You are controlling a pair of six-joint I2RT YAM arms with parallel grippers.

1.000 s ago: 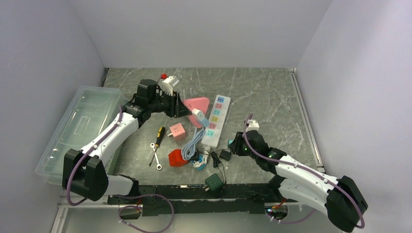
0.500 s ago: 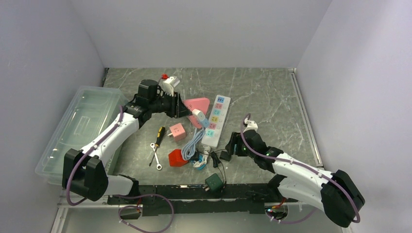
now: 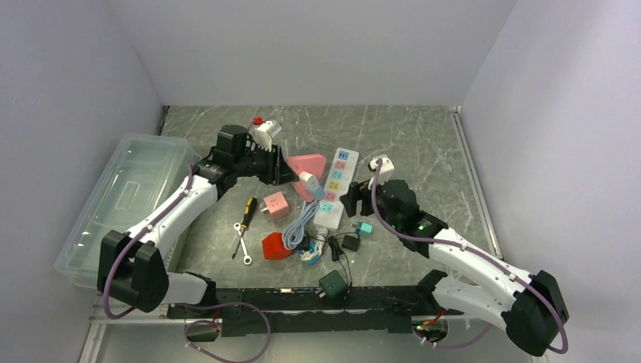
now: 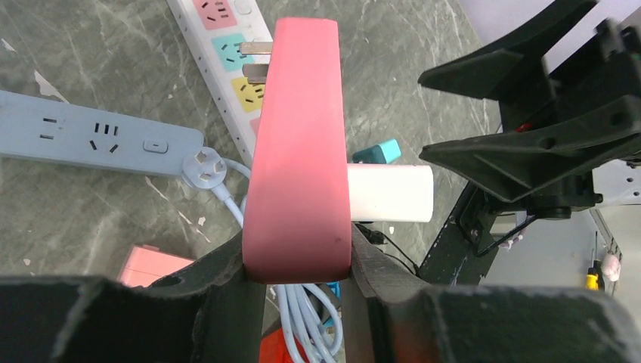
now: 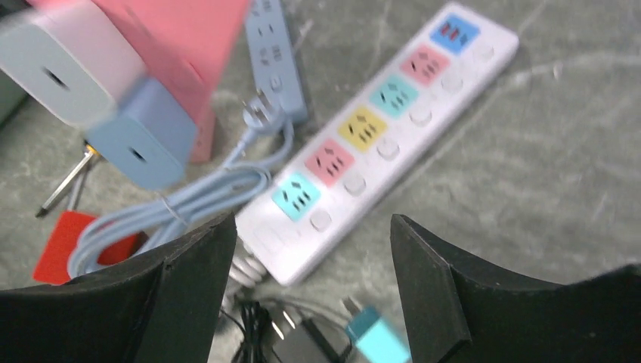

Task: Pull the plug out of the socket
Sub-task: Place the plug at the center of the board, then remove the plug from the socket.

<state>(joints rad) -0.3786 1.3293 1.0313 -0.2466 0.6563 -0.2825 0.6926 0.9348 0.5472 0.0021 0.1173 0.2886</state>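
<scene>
The right arm has swung up from the front of the tabletop [image 3: 423,151] to the white power strip [image 3: 335,189]. The right pincer [image 5: 311,219] has spread wide and holds nothing, and a small teal plug [image 3: 365,228] now lies beside that arm. The left pincer [image 4: 298,261] is clamped narrowly on a pink wedge-shaped socket [image 4: 298,136], held up over the strips. Two plugs stick out of it, one white plug [image 4: 391,193] and one blue plug [image 5: 140,140]. There are two strips: the white one and a pale blue strip [image 4: 91,140].
</scene>
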